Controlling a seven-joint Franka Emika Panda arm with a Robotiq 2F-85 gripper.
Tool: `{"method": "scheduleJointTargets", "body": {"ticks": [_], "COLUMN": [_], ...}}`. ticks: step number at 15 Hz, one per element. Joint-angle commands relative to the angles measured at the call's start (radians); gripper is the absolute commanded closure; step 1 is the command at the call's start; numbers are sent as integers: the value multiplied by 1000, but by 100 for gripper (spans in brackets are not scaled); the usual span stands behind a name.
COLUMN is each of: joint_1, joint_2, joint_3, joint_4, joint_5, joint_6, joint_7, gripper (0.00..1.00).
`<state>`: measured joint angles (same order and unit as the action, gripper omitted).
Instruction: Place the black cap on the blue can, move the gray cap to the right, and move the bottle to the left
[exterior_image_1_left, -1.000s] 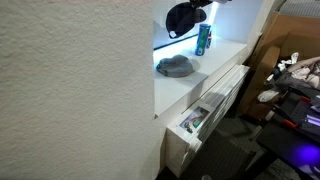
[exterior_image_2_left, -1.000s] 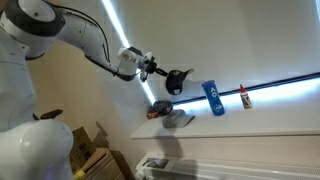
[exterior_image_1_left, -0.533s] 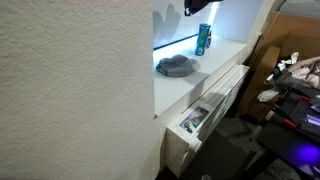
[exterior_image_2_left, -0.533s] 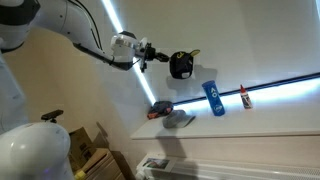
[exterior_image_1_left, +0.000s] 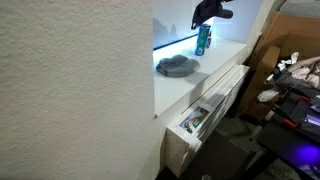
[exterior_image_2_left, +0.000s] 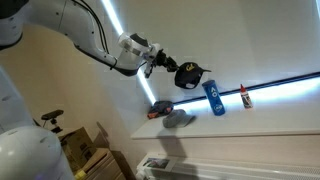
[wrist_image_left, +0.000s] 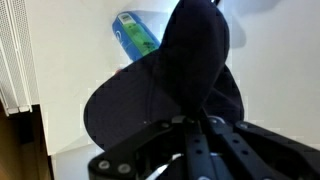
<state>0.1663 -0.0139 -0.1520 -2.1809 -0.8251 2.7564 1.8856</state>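
My gripper (exterior_image_2_left: 172, 67) is shut on the black cap (exterior_image_2_left: 188, 75), which hangs in the air. In an exterior view the black cap (exterior_image_1_left: 210, 12) is just above the blue can (exterior_image_1_left: 203, 40), apart from it. The wrist view is mostly filled by the black cap (wrist_image_left: 175, 75), pinched between the shut jaws of the gripper (wrist_image_left: 182, 120), with the blue can (wrist_image_left: 135, 33) showing behind it. The gray cap (exterior_image_1_left: 177, 66) lies on the white ledge (exterior_image_1_left: 225, 55), nearer than the can, and the gray cap (exterior_image_2_left: 180, 119) also shows from the side. A small bottle (exterior_image_2_left: 244, 96) stands past the can (exterior_image_2_left: 213, 97).
A small orange-red object (exterior_image_2_left: 157, 110) lies beside the gray cap. Below the ledge a white radiator (exterior_image_1_left: 200, 115) stands. Cardboard boxes (exterior_image_1_left: 290, 45) and clutter fill the floor beyond. A textured wall (exterior_image_1_left: 70, 90) blocks the near side.
The arm has carried the black cap sideways through the air towards the blue can; the cap now hangs almost over it. The gray cap, can and bottle have not moved.
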Motion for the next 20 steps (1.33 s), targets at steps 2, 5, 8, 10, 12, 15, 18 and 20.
{"method": "scheduleJointTargets", "body": {"ticks": [2,5,8,10,12,15,18,20], "joint_1": [-29,-29,-18,-18,-18,-18,-18,-18], "joint_2": [-12,-2,2,2,2,2,2,2], "joint_3": [-42,-59,-60,-60,-60,-60,-60,-60], "joint_4": [-43,-55,-41,-41,-41,-41,-41,-41], "joint_5": [-61,-46,-36,-36,-36,-36,-36,-36], "joint_6": [98,93,68,68,68,68,68,68], "joint_7": [144,200,178,182,183,183,183,183], "gripper": [99,72,75,72,72,72,72,72]}}
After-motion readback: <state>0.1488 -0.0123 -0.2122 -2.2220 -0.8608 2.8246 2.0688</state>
